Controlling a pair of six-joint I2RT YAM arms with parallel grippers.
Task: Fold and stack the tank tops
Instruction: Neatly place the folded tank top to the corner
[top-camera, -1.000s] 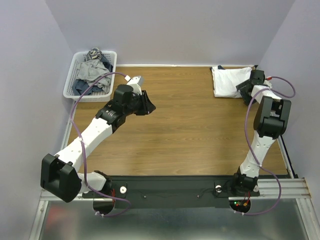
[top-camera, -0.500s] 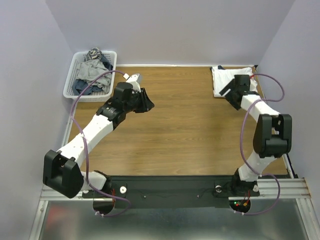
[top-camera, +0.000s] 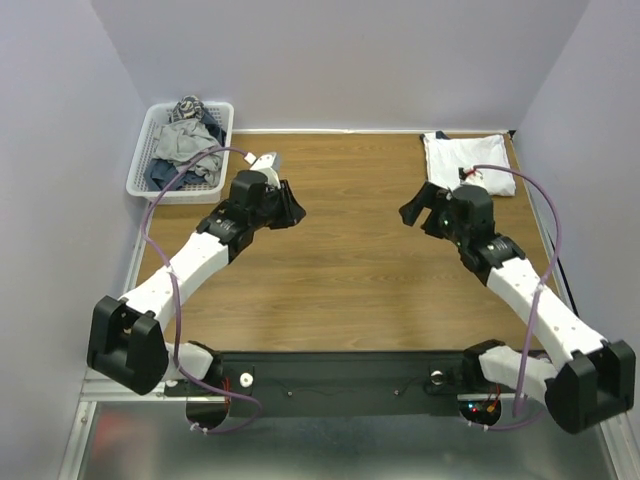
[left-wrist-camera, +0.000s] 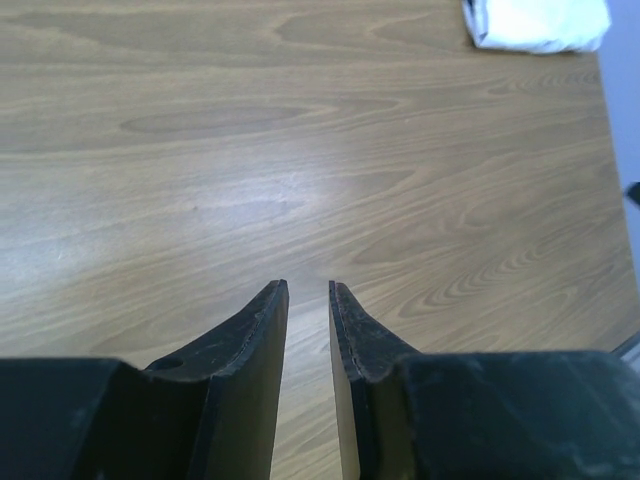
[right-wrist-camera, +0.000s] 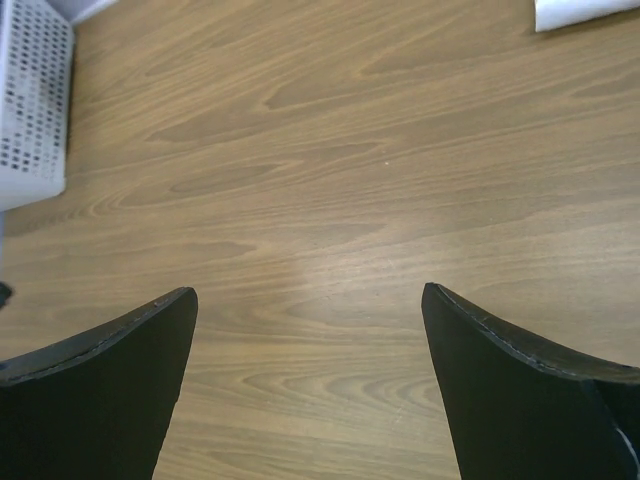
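Hovering empty: right gripper (right-wrist-camera: 310, 292), jaws wide apart; left gripper (left-wrist-camera: 308, 286), jaws narrowly apart. Risk: tangled clothes (top-camera: 185, 140) in basket (top-camera: 139, 166) beyond left gripper may lift out together.

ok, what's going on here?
Two robot arms are folding tank tops. One folded white tank top lies at the far right corner of the table; a basket at the far left holds more clothes. Both hands hover over bare wood holding nothing, the right hand wide open, the left hand only slightly parted.

Right gripper (right-wrist-camera: 308, 290) wide; left gripper (left-wrist-camera: 307, 285) (narrower)
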